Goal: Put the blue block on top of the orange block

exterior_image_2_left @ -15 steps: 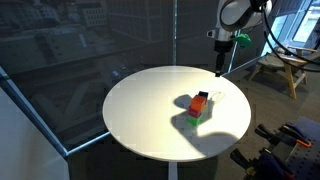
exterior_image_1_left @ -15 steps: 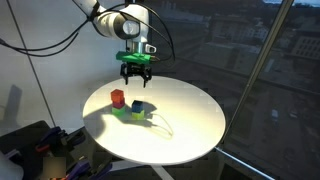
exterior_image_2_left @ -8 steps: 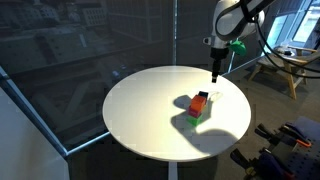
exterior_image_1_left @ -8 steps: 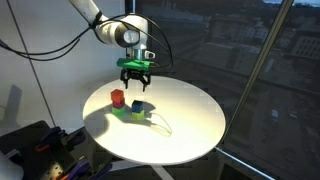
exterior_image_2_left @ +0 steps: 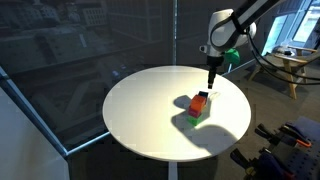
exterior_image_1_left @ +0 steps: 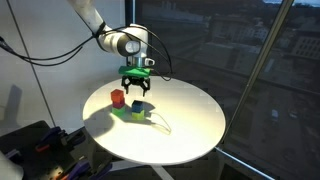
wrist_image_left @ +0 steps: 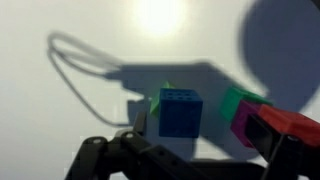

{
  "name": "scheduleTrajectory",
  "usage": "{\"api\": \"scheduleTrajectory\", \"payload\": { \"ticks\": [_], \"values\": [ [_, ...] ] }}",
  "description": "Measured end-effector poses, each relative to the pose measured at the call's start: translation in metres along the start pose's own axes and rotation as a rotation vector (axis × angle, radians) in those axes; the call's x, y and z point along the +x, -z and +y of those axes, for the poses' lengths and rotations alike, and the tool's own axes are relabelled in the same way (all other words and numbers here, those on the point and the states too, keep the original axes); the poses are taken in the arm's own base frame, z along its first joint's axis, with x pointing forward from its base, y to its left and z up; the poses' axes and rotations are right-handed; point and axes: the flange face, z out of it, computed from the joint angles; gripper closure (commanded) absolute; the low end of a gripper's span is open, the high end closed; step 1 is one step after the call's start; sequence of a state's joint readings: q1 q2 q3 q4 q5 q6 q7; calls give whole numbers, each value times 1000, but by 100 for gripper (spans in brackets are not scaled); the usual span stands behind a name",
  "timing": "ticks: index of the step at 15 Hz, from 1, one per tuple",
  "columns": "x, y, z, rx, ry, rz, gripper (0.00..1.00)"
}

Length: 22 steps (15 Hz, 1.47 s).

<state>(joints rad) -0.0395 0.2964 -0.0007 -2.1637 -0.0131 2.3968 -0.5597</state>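
Space shows between the released end effector (exterior_image_1_left: 136, 91) and the blue block (exterior_image_1_left: 139, 108) below it, a dark cube well inside the counter (exterior_image_1_left: 192, 116) rim.

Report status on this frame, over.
Gripper open, empty, above blue block. Block not yet grasped. Orange block top bare. Green cube close by.

The arm (exterior_image_1_left: 92, 20) is white, built of rounded segments, with a silver-grey wrist joint (exterior_image_1_left: 126, 43). Thin black cables (exterior_image_1_left: 163, 60) loop beside it. A bright green mount (exterior_image_1_left: 137, 70) sits just above the black gripper (exterior_image_1_left: 136, 90), whose fingers (wrist_image_left: 100, 158) are dark linkages.
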Motion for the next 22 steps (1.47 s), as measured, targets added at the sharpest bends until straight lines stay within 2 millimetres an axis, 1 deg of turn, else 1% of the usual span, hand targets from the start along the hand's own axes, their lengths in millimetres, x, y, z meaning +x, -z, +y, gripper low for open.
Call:
{"api": "scheduleTrajectory", "payload": {
  "ticks": [3, 6, 16, 22],
  "values": [
    [3, -11, 3, 1, -2, 5, 0],
    [5, -15, 6, 3, -5, 7, 0],
    [5, -15, 8, 4, -7, 10, 0],
    [8, -19, 3, -1, 2, 23, 0]
  ]
}}
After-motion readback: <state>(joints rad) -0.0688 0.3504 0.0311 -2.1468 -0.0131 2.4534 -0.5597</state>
